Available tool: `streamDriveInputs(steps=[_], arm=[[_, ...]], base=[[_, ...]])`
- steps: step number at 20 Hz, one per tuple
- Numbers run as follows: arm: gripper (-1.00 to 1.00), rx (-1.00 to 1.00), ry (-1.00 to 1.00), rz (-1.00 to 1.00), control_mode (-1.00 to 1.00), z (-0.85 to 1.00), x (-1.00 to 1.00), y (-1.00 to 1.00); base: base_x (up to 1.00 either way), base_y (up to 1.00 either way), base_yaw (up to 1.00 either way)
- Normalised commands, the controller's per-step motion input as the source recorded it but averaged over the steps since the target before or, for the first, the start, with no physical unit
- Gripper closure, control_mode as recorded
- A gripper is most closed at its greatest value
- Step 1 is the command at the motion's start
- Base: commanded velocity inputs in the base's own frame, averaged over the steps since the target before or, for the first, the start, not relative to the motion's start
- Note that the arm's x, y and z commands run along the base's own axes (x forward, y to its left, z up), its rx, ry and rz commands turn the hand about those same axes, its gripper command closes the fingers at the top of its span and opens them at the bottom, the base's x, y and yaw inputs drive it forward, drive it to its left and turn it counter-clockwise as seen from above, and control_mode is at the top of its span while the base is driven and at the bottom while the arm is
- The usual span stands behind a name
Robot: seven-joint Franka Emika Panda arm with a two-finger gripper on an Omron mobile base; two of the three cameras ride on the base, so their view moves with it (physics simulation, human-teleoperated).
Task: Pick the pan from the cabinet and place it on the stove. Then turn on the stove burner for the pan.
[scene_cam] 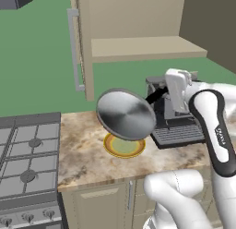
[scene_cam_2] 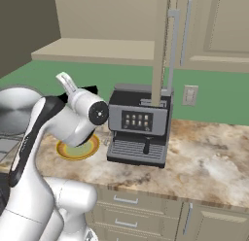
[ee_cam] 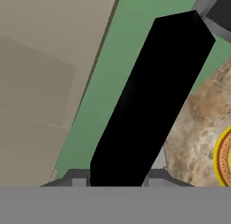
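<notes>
Marble-brown counter [scene_cam: 83, 149] under green wall [scene_cam: 32, 62], stove [scene_cam: 27, 163] beside.

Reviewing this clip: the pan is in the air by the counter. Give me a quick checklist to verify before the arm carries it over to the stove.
1. Gripper shut on the pan's black handle: ok.
2. Pan lifted off the counter, above the plate: ok.
3. Pan level: not ok, it tilts steeply.
4. Stove grates free of other things: ok in the part shown.
5. Pan out of the cabinet: ok.
6. Pan apart from the coffee machine: ok.
</notes>
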Motion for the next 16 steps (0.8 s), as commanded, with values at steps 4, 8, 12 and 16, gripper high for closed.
streamDriveInputs(steps=[4, 8, 12, 16], arm=[[1.00, -0.05, 0.05, 0.08, -1.00, -0.37, -0.01, 0.63], [1.00, -0.04, 0.05, 0.07, -1.00, -0.27, 0.00, 0.57], [1.00, -0.01, 0.03, 0.08, -1.00, -0.24, 0.00, 0.38], [1.00, 0.00, 0.00, 0.08, -1.00, -0.23, 0.00, 0.25]], base=[[0.00, 0.00, 0.00], [0.00, 0.00, 0.00], [0.00, 0.00, 0.00], [0.00, 0.00, 0.00]])
